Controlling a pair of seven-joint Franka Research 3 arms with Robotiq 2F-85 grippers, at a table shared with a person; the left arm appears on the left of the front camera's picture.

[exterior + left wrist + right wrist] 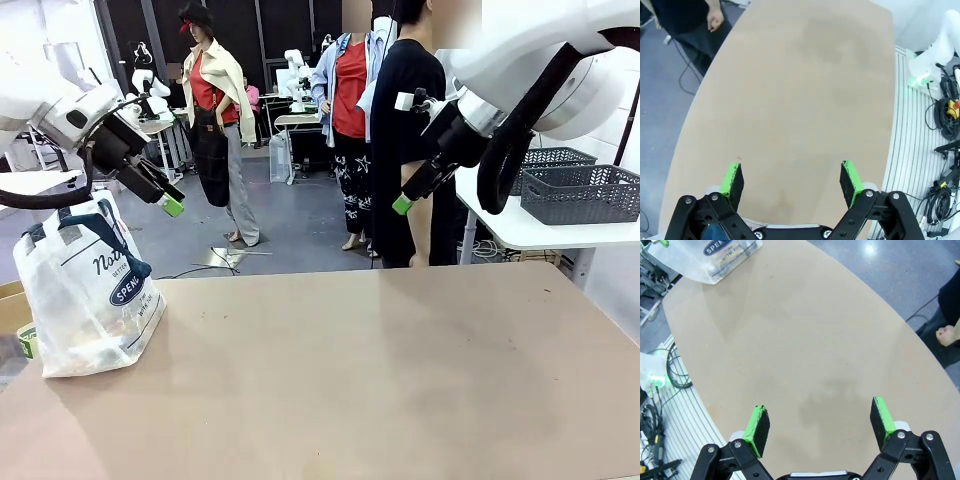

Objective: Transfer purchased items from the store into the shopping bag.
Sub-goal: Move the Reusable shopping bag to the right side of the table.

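- The left hand is hanging high above the tabletop's left end, angled down and toward the middle, its arm reaching in from the left edge; the fingers are standing wide apart with nothing between them (the left wrist view shows bare tan surface between the green pads).
- The shopping bag is standing upright at the tabletop's left end, below that hand and apart from it; it is a crinkled, translucent whitish plastic with dark navy strap handles drooping over the top and a navy oval logo on its face.
- The purchased items are showing dimly through the plastic at the bag's bottom, as yellowish-tan shapes.
- The tabletop is lying smooth, matte and tan, with rounded corners.
- The right hand is hovering high over the far right side, pointing down and inward, its fingers likewise spread wide and gripping nothing.
- A person's hand is resting loosely curled beside the tabletop's far edge.
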